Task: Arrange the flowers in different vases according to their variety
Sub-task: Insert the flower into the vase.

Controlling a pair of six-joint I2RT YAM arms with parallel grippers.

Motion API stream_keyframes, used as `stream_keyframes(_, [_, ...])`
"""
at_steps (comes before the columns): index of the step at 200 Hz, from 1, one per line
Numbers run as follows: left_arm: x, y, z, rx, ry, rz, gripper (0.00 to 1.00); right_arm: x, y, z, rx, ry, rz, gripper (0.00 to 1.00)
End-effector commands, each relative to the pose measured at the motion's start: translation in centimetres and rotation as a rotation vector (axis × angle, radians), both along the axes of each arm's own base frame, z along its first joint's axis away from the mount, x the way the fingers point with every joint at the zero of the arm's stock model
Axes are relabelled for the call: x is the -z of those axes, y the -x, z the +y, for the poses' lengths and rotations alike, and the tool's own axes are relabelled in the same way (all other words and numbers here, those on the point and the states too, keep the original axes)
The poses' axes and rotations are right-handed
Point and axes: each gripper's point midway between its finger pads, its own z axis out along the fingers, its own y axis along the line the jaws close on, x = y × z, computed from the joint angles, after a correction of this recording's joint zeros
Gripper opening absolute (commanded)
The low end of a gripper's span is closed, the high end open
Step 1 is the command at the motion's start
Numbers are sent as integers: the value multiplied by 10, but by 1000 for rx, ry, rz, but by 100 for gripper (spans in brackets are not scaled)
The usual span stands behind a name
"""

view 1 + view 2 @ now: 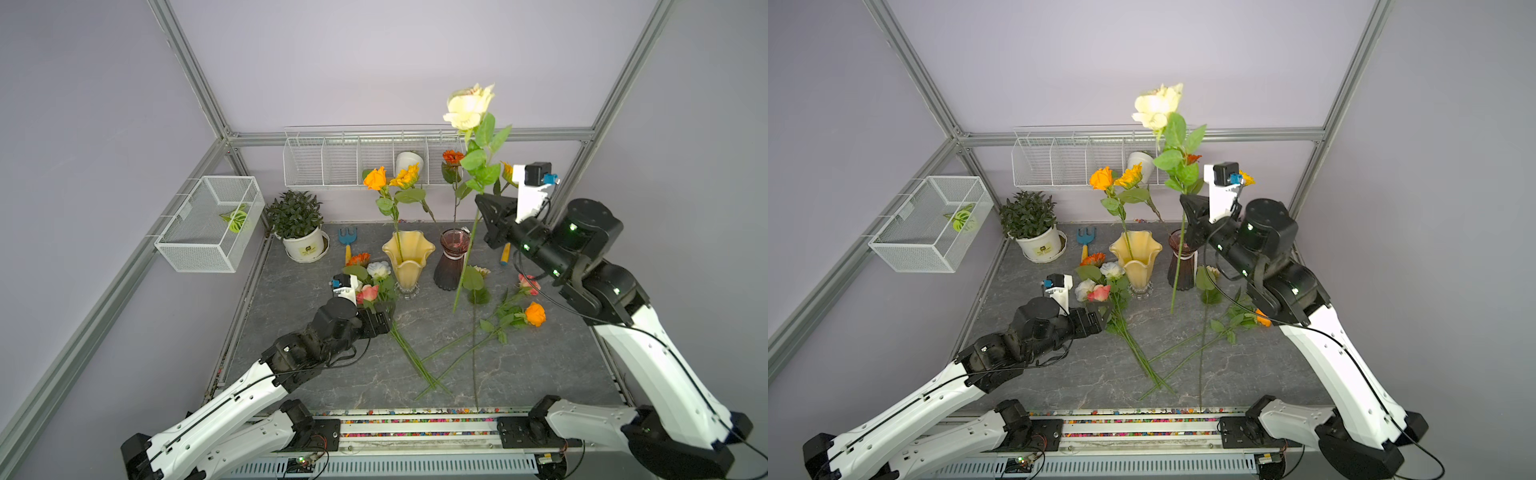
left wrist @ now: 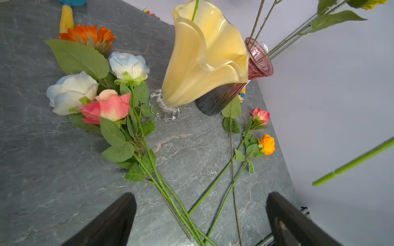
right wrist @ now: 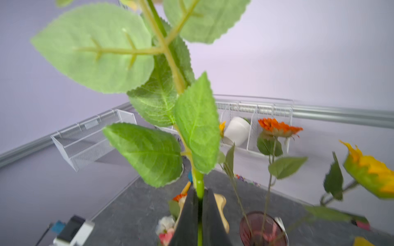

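One cream rose (image 1: 467,106) — pinched by right hand (image 3: 200,192); left hand (image 2: 200,194) agape.

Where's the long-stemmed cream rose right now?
In both top views the cream rose is held aloft in the right gripper, right of centre, by the dark purple ribbed glass vase.

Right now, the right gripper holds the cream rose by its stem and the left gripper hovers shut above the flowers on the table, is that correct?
Not quite: the left gripper is open, its fingers spread wide in the left wrist view. The right gripper does hold the cream rose by its stem.
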Motion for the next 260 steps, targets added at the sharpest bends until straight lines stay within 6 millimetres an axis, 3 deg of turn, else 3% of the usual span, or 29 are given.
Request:
stream_keyframes(1, [3,4,-5,-4,86,31,99,-31,-15,13,16,-38,-102,0])
stream_keyframes(65, [18,7,-16,33,127,62,98,-55,-73,46,73,-98,-226,0])
stream_keyframes(103, [20,7,-20,49,135,51,97,-44,-99,65,91,-75,-273,0])
stream_keyframes(141, [21,10,-23,74,145,52,97,-9,-126,90,124,-2,-317,0])
stream_keyframes(168, [24,11,-24,84,148,55,97,30,-143,109,115,42,-293,0])
stream_keyframes(197, [30,11,-22,72,141,65,97,81,-141,128,86,117,-241,0])
stream_keyframes(225, [31,11,-24,76,142,68,97,125,-135,132,81,175,-181,0])
stream_keyframes(260, [30,12,-26,87,149,70,97,149,-127,128,66,206,-122,47])
